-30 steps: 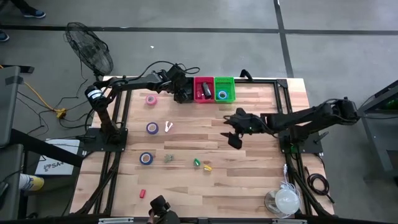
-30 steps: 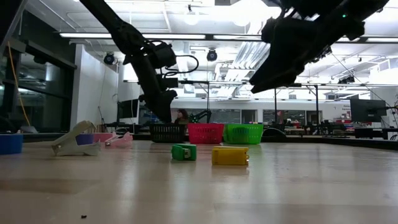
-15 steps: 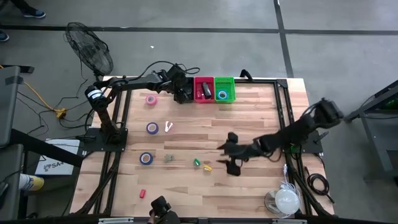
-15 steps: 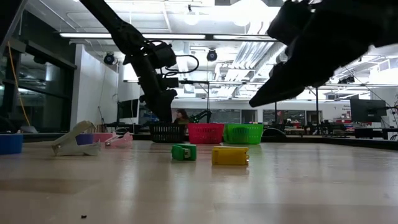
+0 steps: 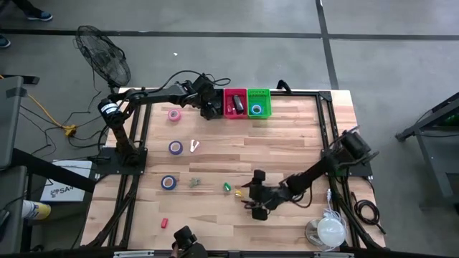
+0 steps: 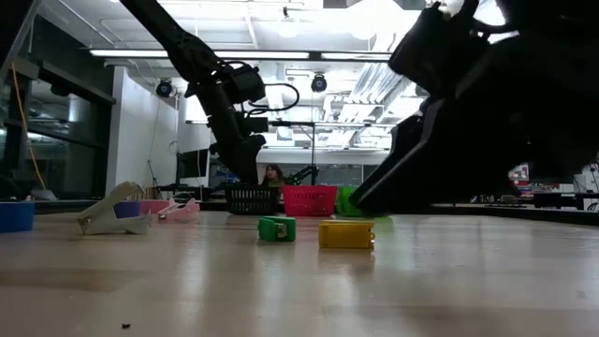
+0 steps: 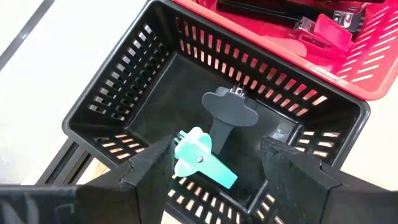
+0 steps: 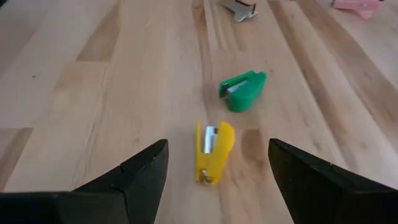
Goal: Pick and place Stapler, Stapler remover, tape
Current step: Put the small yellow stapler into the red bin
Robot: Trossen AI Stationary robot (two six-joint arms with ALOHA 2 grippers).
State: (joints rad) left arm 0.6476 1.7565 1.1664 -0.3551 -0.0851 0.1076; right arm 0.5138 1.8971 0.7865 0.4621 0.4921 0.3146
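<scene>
A small yellow stapler (image 8: 213, 151) and a small green stapler (image 8: 242, 90) lie flat on the wood, yellow (image 5: 239, 192) just nearer the table's near edge than green (image 5: 227, 187). My right gripper (image 8: 217, 180) hovers open just right of the yellow one (image 6: 346, 234), its fingers apart and lined up with it but not yet around it. My left gripper (image 7: 214, 168) hangs open over the black basket (image 7: 124, 93) at the far edge. A teal stapler remover (image 7: 199, 155) and a dark grey one (image 7: 229, 112) lie on the basket floor. Tape rolls, pink (image 5: 174, 115), purple (image 5: 176, 147) and blue (image 5: 168, 183), lie flat at the table's left.
A red basket (image 5: 234, 102) holding a stapler and a green basket (image 5: 258, 102) holding a tape roll stand beside the black one. A white stapler remover (image 5: 194, 146), a grey piece (image 5: 194, 183) and a small red item (image 5: 164, 223) lie on the left half. A lamp (image 5: 326, 231) sits at the near right corner.
My right gripper has swung from the table's middle toward the near edge and somewhat left, dropping low beside the yellow stapler. The staplers have not moved.
</scene>
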